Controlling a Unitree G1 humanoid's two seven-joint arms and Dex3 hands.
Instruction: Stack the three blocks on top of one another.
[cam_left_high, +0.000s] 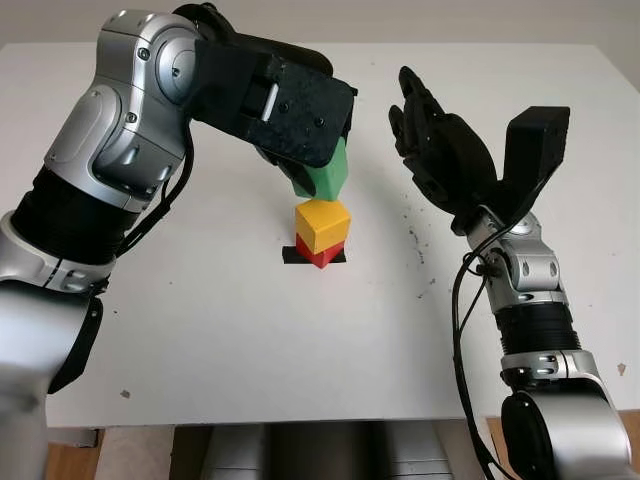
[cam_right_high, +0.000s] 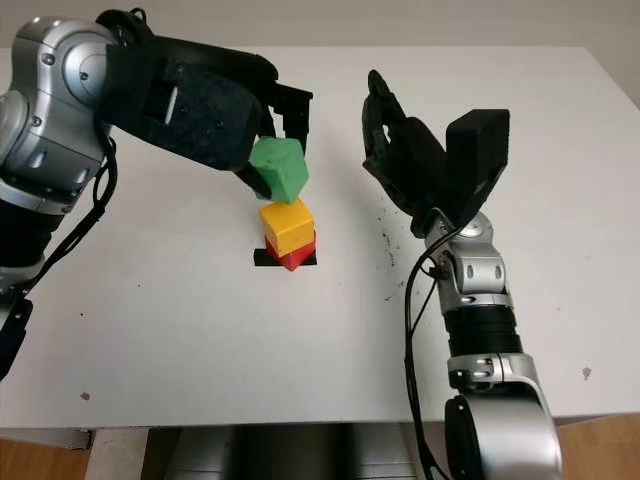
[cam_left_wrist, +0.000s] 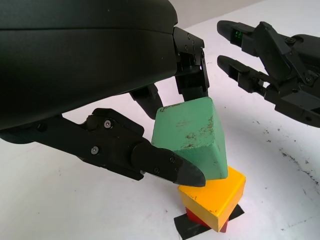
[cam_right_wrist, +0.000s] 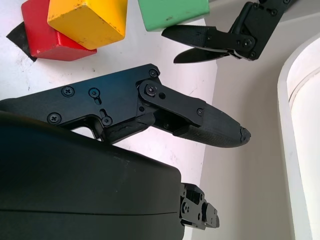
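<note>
A yellow block (cam_left_high: 322, 225) sits on a red block (cam_left_high: 321, 255), which stands on a black tape mark (cam_left_high: 297, 257) in the middle of the white table (cam_left_high: 200, 330). My left hand (cam_left_high: 315, 165) is shut on a green block (cam_left_high: 328, 172) and holds it just above the yellow block, tilted and slightly to the left of it. In the left wrist view the green block (cam_left_wrist: 192, 137) hangs close over the yellow block (cam_left_wrist: 215, 197); I cannot tell whether they touch. My right hand (cam_left_high: 445, 150) is open, raised to the right of the stack.
Dark scuff marks (cam_left_high: 415, 240) dot the table right of the stack. The table's front edge (cam_left_high: 270, 420) runs near the bottom, with floor below it.
</note>
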